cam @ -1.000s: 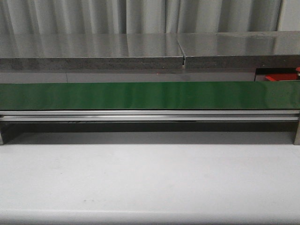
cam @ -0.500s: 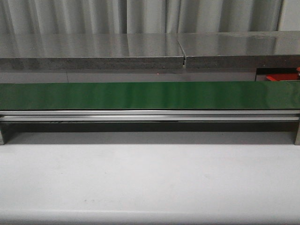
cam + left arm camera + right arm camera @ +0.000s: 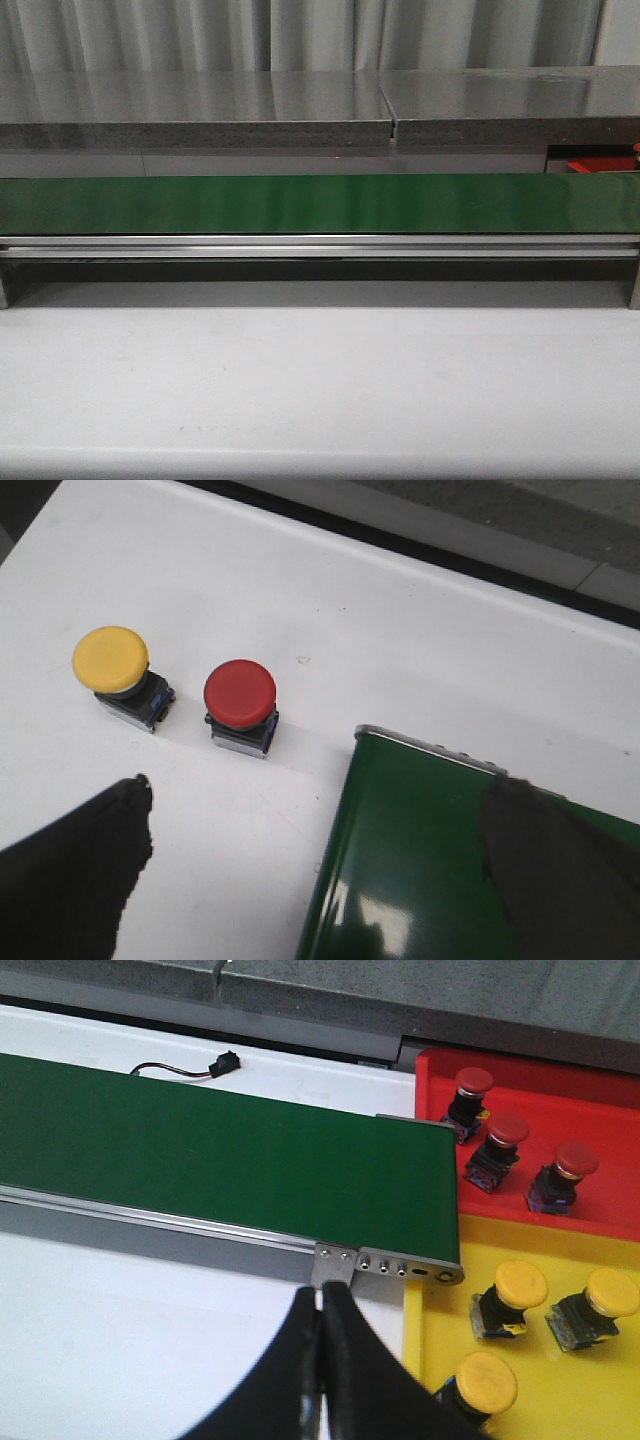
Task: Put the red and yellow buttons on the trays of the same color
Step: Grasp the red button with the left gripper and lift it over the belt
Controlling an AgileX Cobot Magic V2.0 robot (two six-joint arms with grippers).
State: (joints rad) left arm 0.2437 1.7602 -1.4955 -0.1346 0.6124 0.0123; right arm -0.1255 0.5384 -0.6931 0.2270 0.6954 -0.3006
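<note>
Sorting partly complete: six buttons trayed, two left on the counter.

By the left end of the green conveyor belt [image 3: 400, 860], one yellow button [image 3: 112, 665] and one red button [image 3: 240, 698] stand upright on the white counter [image 3: 400, 630], just beside each other and apart from the belt. The left gripper [image 3: 315, 850] hangs above them, fingers [image 3: 70, 870] spread wide and holding nothing. At the belt's right end, the red tray [image 3: 600, 1100] holds three red buttons and the yellow tray [image 3: 560, 1400] three yellow ones. The right gripper [image 3: 322, 1360] hovers near the belt's end with fingers pressed together, empty. The front view shows a bare belt. Judged remaining: both loose buttons.
</note>
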